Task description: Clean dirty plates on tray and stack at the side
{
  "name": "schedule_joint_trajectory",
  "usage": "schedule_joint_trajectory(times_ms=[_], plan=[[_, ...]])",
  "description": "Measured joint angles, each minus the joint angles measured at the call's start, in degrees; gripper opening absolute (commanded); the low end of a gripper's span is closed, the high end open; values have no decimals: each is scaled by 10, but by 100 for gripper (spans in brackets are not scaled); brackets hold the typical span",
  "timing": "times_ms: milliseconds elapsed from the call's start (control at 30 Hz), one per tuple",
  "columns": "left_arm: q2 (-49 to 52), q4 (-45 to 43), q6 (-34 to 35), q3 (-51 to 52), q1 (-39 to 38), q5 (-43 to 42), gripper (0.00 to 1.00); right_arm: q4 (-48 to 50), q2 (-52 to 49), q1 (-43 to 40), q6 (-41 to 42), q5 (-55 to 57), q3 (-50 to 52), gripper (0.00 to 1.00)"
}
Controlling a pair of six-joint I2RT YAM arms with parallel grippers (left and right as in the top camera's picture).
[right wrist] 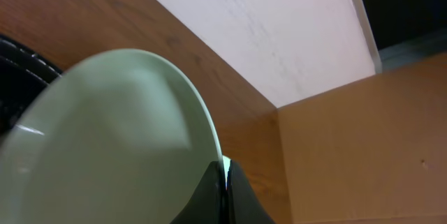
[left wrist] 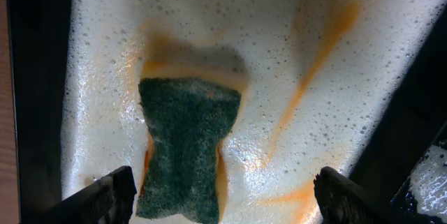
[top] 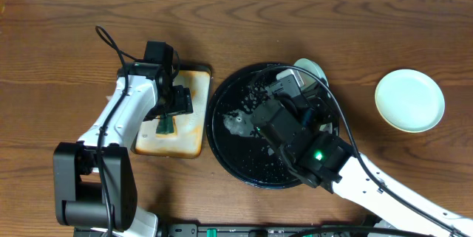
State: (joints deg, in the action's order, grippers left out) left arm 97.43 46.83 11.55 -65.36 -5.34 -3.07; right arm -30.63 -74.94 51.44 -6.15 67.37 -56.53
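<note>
The large round black tray (top: pixel 229 148) sits at the table's middle, wet with foam. My right gripper (top: pixel 304 82) is over its far rim, shut on the rim of a mint-blue plate (right wrist: pixel 105 140), which it holds tilted up on edge; the plate's top shows in the overhead view (top: pixel 310 67). A second mint-blue plate (top: pixel 410 100) lies flat on the table at the right. The pale yellow plate is not in view. My left gripper (left wrist: pixel 223 199) is open above a green sponge (left wrist: pixel 185 147), its fingers on either side and apart from it.
The sponge (top: pixel 167 125) lies on a pale, foamy, orange-stained rectangular tray (top: pixel 194 130) left of the black tray. The wall runs along the table's far edge.
</note>
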Motion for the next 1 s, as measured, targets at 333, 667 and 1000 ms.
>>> schedule_joint_trajectory(times_ms=[333, 667, 1000], plan=[[0, 0, 0, 0, 0, 0, 83, 10, 0, 34, -16, 11, 0, 1], [0, 0, 0, 0, 0, 0, 83, -7, 0, 14, 0, 3, 0, 1], [0, 0, 0, 0, 0, 0, 84, -30, 11, -114, 100, -116, 0, 1]])
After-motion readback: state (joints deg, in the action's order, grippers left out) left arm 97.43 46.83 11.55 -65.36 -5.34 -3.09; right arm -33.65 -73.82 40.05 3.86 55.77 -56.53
